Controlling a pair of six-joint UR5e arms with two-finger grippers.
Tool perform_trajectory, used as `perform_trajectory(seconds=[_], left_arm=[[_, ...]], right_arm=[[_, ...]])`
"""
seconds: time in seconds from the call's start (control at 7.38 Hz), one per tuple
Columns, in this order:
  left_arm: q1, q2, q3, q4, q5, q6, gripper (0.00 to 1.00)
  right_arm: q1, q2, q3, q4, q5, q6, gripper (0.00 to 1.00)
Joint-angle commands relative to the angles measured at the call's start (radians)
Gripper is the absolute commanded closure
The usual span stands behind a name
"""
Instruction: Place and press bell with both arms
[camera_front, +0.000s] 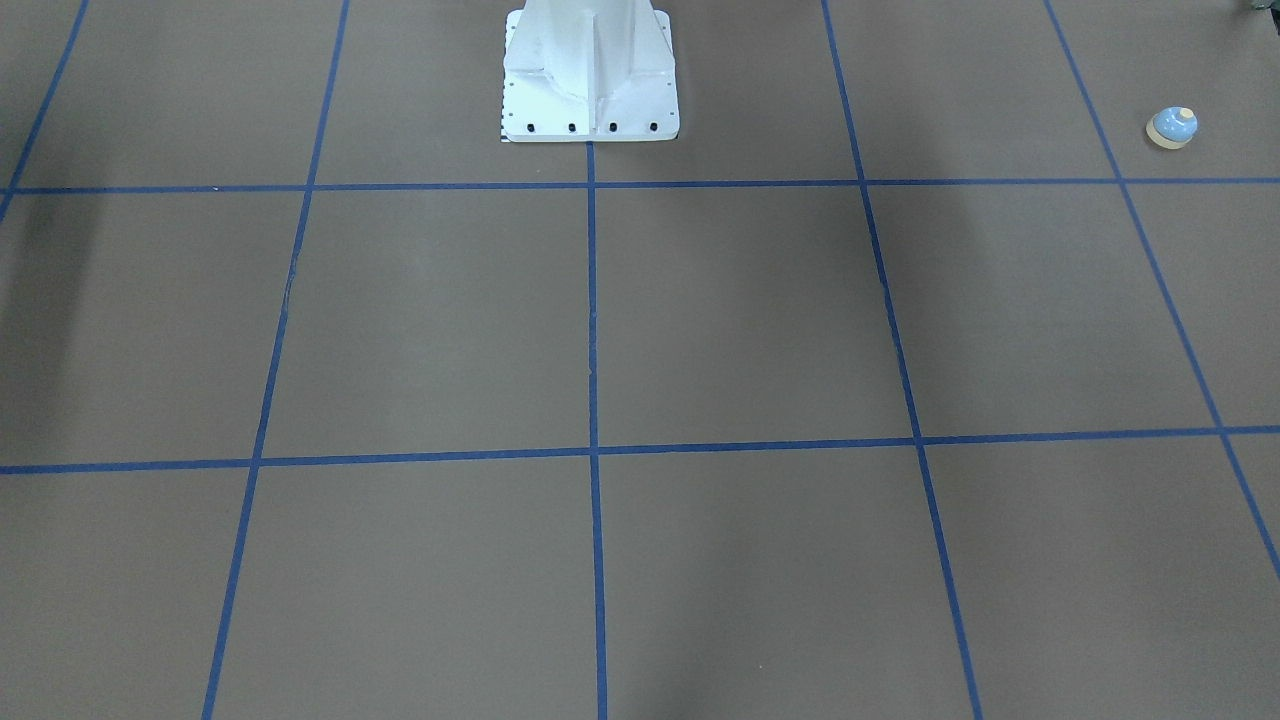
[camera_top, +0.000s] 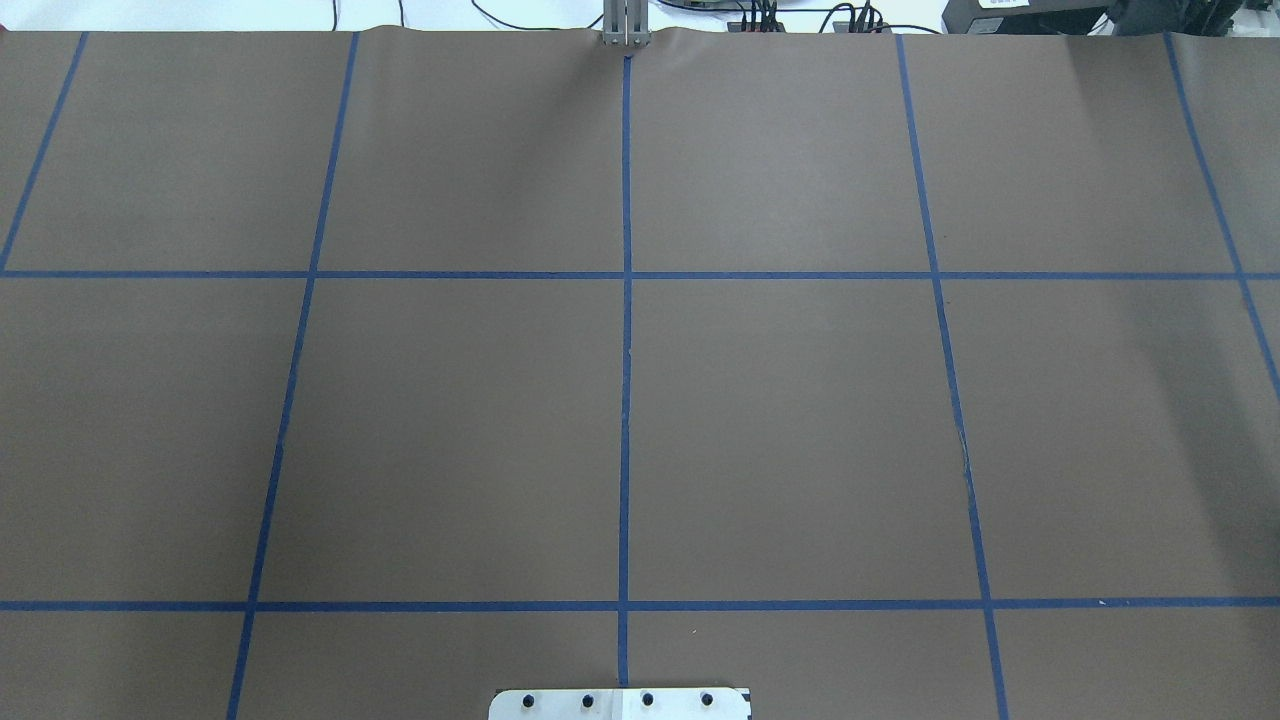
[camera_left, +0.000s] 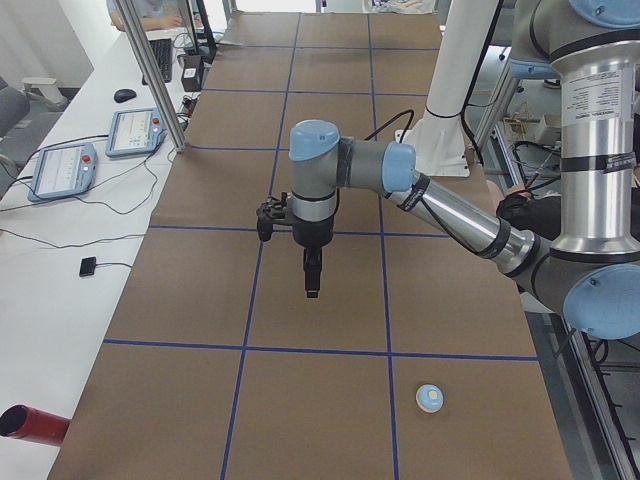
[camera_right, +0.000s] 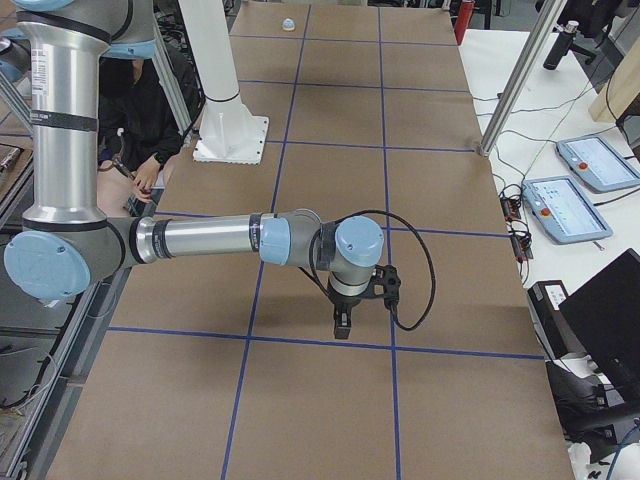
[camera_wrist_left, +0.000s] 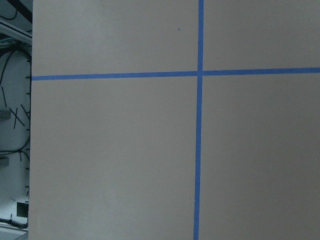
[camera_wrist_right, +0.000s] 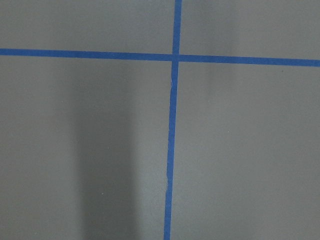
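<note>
The small light-blue bell (camera_front: 1172, 126) with a cream button stands upright on the brown paper near the table's end on my left side. It also shows in the exterior left view (camera_left: 431, 397) and, far off, in the exterior right view (camera_right: 288, 23). My left gripper (camera_left: 312, 285) hangs pointing down above the table, well away from the bell. My right gripper (camera_right: 342, 325) also hangs pointing down, over the other end of the table. I cannot tell whether either is open or shut. Neither wrist view shows fingers or the bell, only paper and blue tape and, in the left one, cables beyond the table's edge.
The white pedestal (camera_front: 590, 80) is bolted at the robot's side of the table. A red cylinder (camera_left: 30, 425) lies off the paper's corner. Teach pendants (camera_left: 135, 130) and a metal post (camera_left: 150, 70) stand on the white bench. A person in black (camera_right: 140, 110) sits behind the robot.
</note>
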Motion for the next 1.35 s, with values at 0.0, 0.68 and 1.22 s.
perform_trajectory(seconds=[0.0, 0.68, 1.22], left_arm=[[0.101, 0.007, -0.087, 0.042, 0.054, -0.229, 0.00], [0.415, 0.053, -0.182, 0.039, 0.214, -0.931, 0.00], [0.782, 0.178, -0.167, 0.045, 0.411, -1.569, 0.00]], right_arm=[[0.000, -0.001, -0.006, 0.000, 0.000, 0.000, 0.00], [0.000, -0.001, -0.008, 0.000, 0.000, -0.005, 0.00], [0.000, 0.006, 0.002, 0.000, -0.003, -0.003, 0.00]])
